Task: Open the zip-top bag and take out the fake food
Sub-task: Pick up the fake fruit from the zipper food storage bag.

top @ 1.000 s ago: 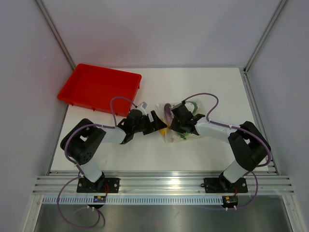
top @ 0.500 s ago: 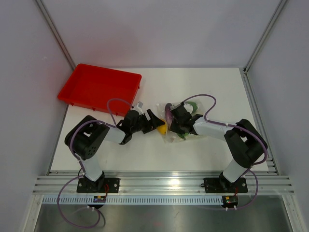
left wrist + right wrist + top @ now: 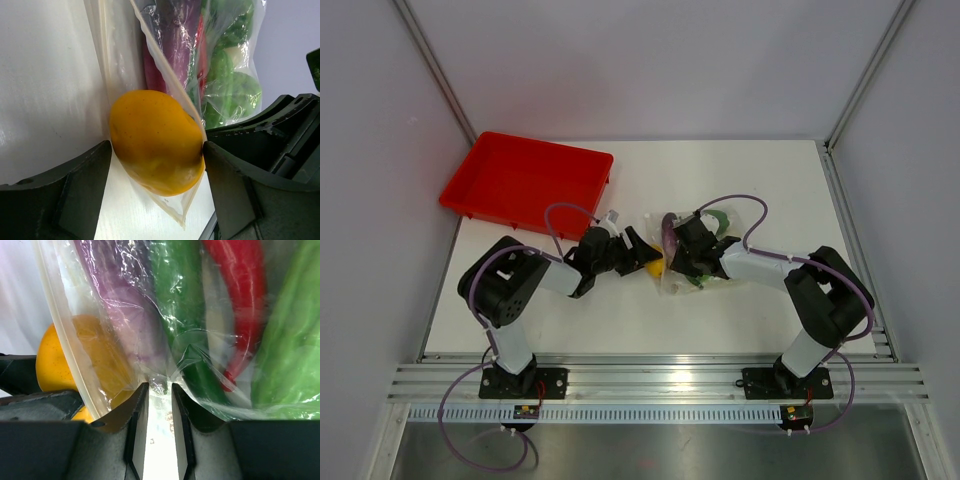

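The zip-top bag (image 3: 705, 270) lies mid-table, clear and crinkled, with fake food inside. In the left wrist view my left gripper (image 3: 156, 165) is closing on the round yellow fruit (image 3: 155, 142), which sits at the bag's edge (image 3: 122, 60) with plastic under it. Behind it are the long purple piece (image 3: 170, 30) and green pieces (image 3: 230, 95). In the right wrist view my right gripper (image 3: 159, 390) is shut on a pinched fold of the bag (image 3: 165, 375). Purple (image 3: 120, 305), green (image 3: 175, 290) and red (image 3: 240, 290) pieces show through the plastic. Both grippers (image 3: 655, 262) (image 3: 680, 262) meet at the bag's left side.
The red tray (image 3: 525, 182) stands at the back left, apart from the arms. Purple cables loop over both arms. The table's walls rise at the left, back and right.
My left gripper has moved slightly right towards the bag and its jaws have come in onto the yellow fruit. My right gripper has stayed on the bag.
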`<state>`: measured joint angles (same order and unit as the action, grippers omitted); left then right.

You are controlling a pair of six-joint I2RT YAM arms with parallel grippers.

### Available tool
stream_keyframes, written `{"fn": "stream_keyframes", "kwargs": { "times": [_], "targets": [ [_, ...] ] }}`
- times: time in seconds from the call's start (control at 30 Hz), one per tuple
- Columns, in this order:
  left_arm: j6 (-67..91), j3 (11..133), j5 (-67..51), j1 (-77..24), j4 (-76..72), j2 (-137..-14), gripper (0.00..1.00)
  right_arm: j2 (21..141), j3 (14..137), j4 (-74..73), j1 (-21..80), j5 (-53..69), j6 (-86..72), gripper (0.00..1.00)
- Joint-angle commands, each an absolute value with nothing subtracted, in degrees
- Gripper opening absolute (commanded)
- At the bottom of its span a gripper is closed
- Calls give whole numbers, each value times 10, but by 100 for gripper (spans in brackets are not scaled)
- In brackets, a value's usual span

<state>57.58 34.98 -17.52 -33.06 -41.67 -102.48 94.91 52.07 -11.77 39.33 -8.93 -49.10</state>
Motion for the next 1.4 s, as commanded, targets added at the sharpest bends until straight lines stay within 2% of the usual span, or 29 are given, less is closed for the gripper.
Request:
{"fn": "stream_keyframes", "kwargs": {
  "times": [0.0, 0.03, 0.27, 0.5, 1.03, 1.37],
  "targets": [
    [570, 367, -190, -330, -438, -1039, 73, 952, 534, -103, 396, -83, -483, 31],
    [570, 367, -194, -330, -447, -1040, 66, 952, 534, -103, 396, -83, -483, 31],
    [569, 354, -192, -330, -457, -1017, 55, 952, 534, -105, 396, -90, -483, 31],
    [571, 322, -181, -302, -443, -947, 55, 948, 533, -112, 396, -101, -488, 31],
    [517, 315, -81, -265, -274, -744, 56, 938, 530, -112, 395, -101, -482, 30],
    [595, 395, -58, -183, -209, -762, 54, 911, 515, -105, 394, -119, -480, 31]
  ]
}}
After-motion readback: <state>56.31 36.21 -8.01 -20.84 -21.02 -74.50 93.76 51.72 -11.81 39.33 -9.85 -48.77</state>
